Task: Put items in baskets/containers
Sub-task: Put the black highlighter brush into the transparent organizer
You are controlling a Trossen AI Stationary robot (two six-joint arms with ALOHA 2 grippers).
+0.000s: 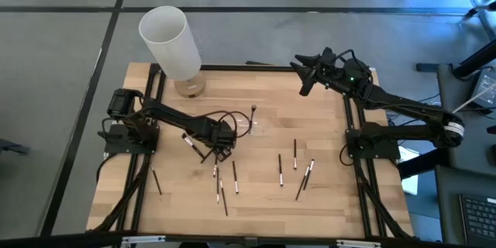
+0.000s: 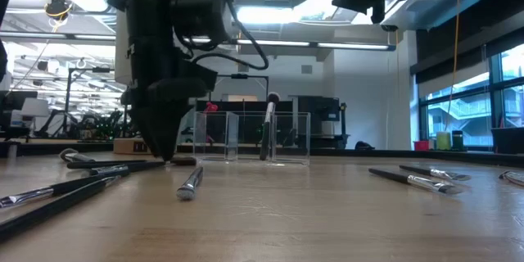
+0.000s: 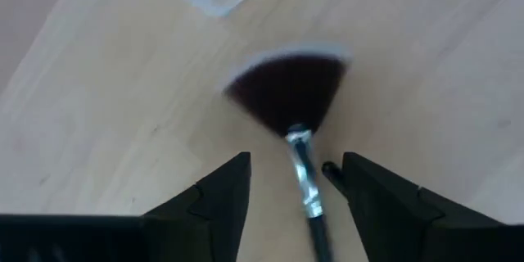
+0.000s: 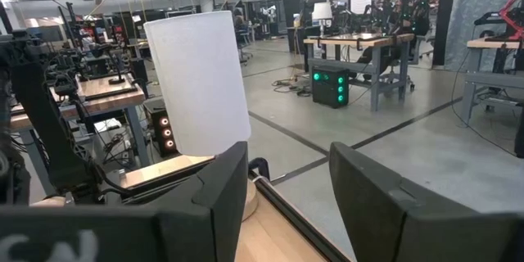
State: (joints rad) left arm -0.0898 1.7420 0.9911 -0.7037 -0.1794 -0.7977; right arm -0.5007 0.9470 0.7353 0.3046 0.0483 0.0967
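grey concrete floor (image 1: pixel 62 62), workbenches (image 4: pixel 360 49), tall windows (image 2: pixel 491 90), bright ceiling lights (image 2: pixel 327 4).

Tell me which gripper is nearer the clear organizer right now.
Left. The left gripper is down at the table just beside the clear organizer, over a fan brush; the right gripper waits raised at the far edge.

Fan brush (image 3: pixel 288 98) blurred (handle cut off at frame edge).
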